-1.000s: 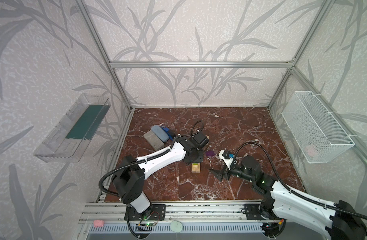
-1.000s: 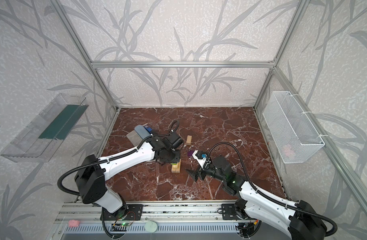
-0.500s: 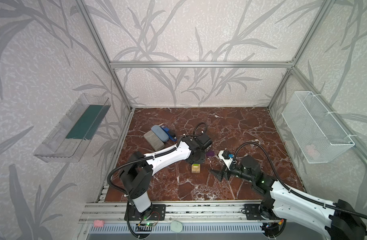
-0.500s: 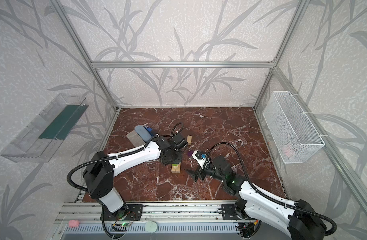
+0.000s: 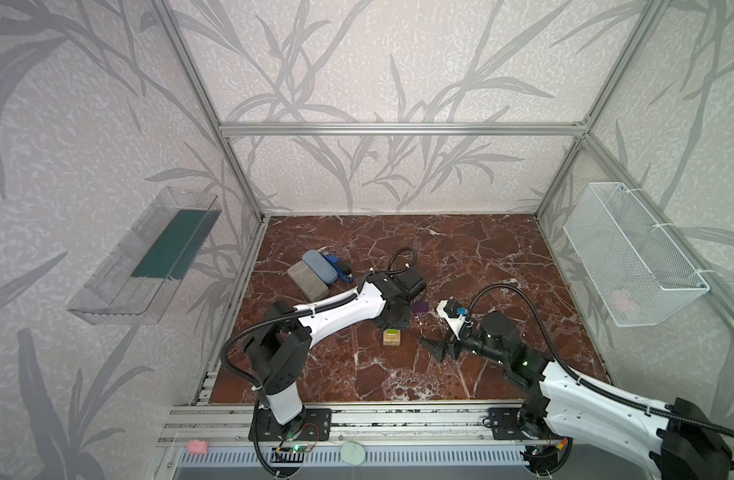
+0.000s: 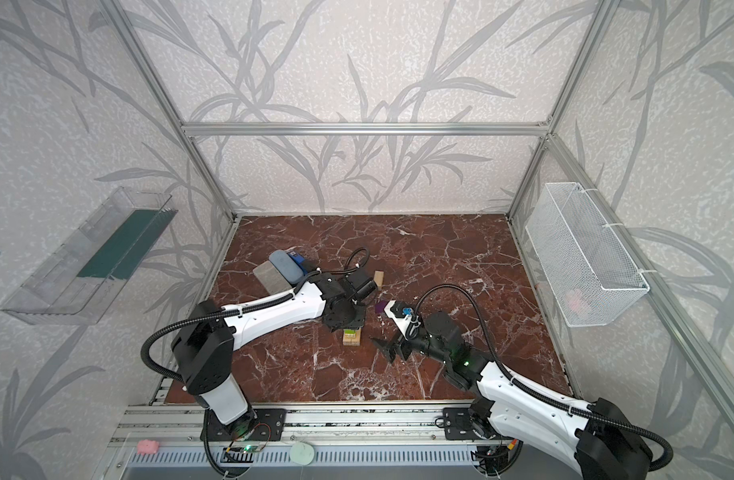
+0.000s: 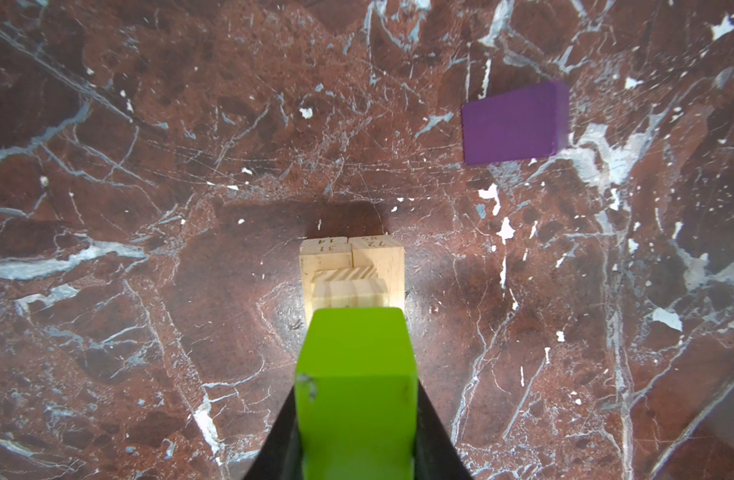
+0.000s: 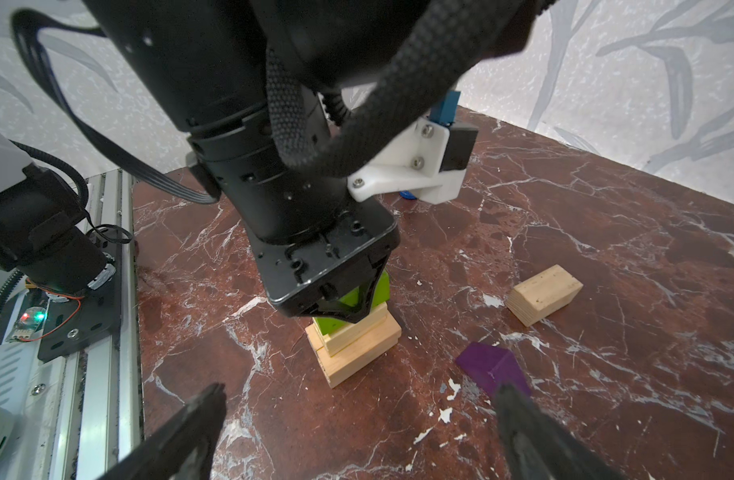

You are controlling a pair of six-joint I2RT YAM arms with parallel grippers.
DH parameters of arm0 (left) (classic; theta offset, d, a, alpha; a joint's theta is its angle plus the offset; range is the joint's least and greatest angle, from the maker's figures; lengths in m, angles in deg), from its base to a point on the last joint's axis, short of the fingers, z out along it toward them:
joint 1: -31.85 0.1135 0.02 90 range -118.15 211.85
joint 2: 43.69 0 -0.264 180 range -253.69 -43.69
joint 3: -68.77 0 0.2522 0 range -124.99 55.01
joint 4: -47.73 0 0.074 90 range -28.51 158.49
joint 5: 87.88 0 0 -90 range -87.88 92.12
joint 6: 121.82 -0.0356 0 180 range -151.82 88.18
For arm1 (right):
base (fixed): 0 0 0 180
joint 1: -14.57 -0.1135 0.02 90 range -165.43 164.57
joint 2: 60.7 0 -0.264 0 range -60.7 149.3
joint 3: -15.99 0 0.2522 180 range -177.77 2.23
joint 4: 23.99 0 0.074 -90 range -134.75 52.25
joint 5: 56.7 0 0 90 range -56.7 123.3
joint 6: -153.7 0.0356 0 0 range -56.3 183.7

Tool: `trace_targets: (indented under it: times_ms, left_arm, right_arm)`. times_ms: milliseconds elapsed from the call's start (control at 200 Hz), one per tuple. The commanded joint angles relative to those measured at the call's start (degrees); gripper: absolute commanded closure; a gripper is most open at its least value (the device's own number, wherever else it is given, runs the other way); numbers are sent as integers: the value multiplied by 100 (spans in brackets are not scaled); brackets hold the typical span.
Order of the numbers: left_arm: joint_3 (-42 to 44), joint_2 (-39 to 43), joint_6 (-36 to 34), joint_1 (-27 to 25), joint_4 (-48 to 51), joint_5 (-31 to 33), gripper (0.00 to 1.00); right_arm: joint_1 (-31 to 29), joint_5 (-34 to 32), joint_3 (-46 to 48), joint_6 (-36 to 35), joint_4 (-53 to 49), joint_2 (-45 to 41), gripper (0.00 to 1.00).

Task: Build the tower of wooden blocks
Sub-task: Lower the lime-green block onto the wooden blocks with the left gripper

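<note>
Left gripper lower than a second ago. Tower point(image 8: 357, 349) mid-table. Right gripper point(image 5: 436, 350) spread, empty, at tower's 3 o'clock. Left gripper point(image 8: 346, 307) pinching green brick point(image 7: 357, 374), apparently seated on tower: release due. Purple block point(image 7: 513, 122), 1 o'clock, likely next.

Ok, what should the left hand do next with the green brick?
Probably open and let go. The left hand is shut on the lime-green brick, and that brick seems to rest on top of the tower, so it looks placed.
</note>
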Motion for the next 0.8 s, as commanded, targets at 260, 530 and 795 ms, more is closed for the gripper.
trace_targets:
  times_ms: [260,530,795]
  left_arm:
    - [-192,-124,1,-37,202,96,90]
    - [-224,-173,-21,-38,213,95,88]
    - [-217,-202,-38,-34,236,113,85]
  right_arm:
    - [-12,-117,13,22,22,-38,1]
    - [-12,-126,13,33,19,-38,1]
    - [-12,-135,13,32,11,-47,1]
